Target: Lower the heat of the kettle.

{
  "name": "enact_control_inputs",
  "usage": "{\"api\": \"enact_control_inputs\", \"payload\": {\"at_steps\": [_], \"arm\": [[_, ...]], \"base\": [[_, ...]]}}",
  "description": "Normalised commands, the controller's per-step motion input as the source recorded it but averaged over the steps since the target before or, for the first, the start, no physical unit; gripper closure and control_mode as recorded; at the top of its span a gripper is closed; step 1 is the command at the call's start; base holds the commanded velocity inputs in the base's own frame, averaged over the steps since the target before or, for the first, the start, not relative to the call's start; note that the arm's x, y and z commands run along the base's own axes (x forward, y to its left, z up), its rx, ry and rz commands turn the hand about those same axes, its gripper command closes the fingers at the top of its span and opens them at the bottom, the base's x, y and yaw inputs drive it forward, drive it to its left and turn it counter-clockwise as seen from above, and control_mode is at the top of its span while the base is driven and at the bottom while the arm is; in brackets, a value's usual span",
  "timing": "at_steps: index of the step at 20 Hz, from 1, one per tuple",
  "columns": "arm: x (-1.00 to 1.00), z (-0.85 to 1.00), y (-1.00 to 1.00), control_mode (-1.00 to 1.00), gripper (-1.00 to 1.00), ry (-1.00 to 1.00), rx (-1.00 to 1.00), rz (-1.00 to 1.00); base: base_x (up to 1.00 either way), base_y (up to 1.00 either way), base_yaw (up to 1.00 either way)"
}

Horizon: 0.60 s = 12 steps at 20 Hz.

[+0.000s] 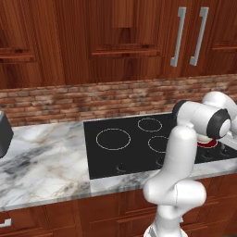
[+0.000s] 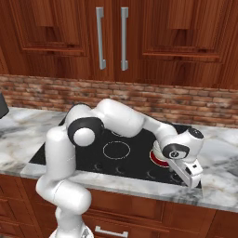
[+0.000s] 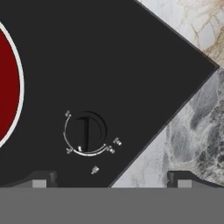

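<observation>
At the hob's [image 2: 93, 160] front right corner, your knob [image 3: 87, 133] sits flat in the black glass: a dark round dial with a raised bar, ringed by a white arc and small tick marks. Beside it the burner [image 3: 8, 85] glows red inside its white ring. In the hand view the knob lies between your fingers [image 3: 112, 179], a little nearer the left tip, and well clear of both. The fingers stand wide apart, holding nothing, with one tip over glass and the other over marble counter [image 3: 192, 131]. The hob's edge runs close to the knob; beyond it the counter lies open.
</observation>
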Motion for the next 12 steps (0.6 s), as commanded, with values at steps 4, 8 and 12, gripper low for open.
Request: {"api": "enact_control_inputs", "payload": {"at_steps": [4,8,12], "arm": [[0.01,-0.11,0.0,-1.0,-1.0,0.0,-0.03,0.0],[0.02,-0.08,0.03,-1.0,-1.0,0.0,-0.03,0.0],[0.03,-0.05,0.03,-1.0,-1.0,0.0,-0.02,0.0]], "base": [[0.0,0.0,0.0],[0.0,0.0,0.0],[0.0,0.0,0.0]]}}
